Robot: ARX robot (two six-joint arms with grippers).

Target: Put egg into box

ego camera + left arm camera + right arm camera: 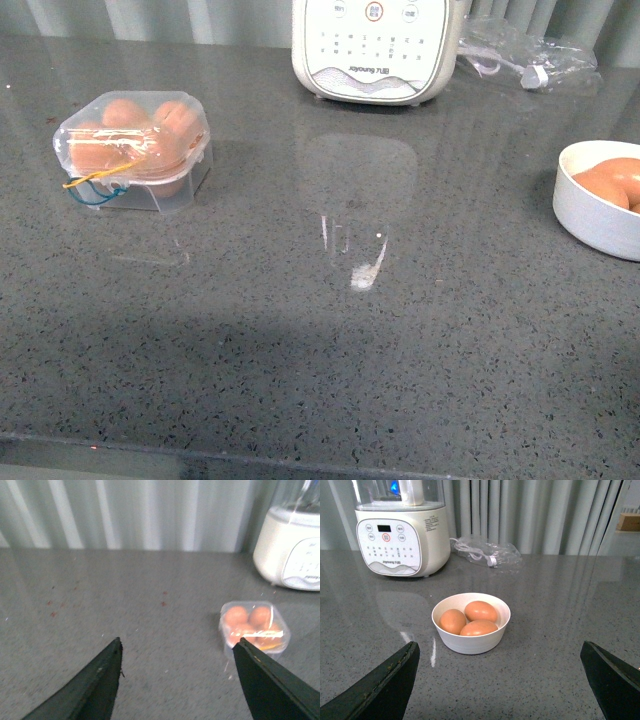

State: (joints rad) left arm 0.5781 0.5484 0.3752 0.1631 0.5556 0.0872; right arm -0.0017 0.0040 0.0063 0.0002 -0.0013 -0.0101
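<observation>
Egg (480, 611) lying topmost in white bowl (495, 640), far right on tabletop (320, 350); egg case (132, 150) far left, lid closed. Both pincers (500, 680) (177, 675) spread, empty. Advised: right descends centred over egg, closes gently.

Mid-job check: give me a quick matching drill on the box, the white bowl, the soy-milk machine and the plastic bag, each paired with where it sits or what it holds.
Things:
1. box
2. white bowl
3. soy-milk machine
4. plastic bag

Descriptions:
A. crumpled, with a cable inside, beside the machine
B. lid shut over brown eggs, counter's left side
C. holds three brown eggs, open top
D. rear centre, button panel facing the robot

Pairs: 1-B, 2-C, 3-D, 4-A
</observation>
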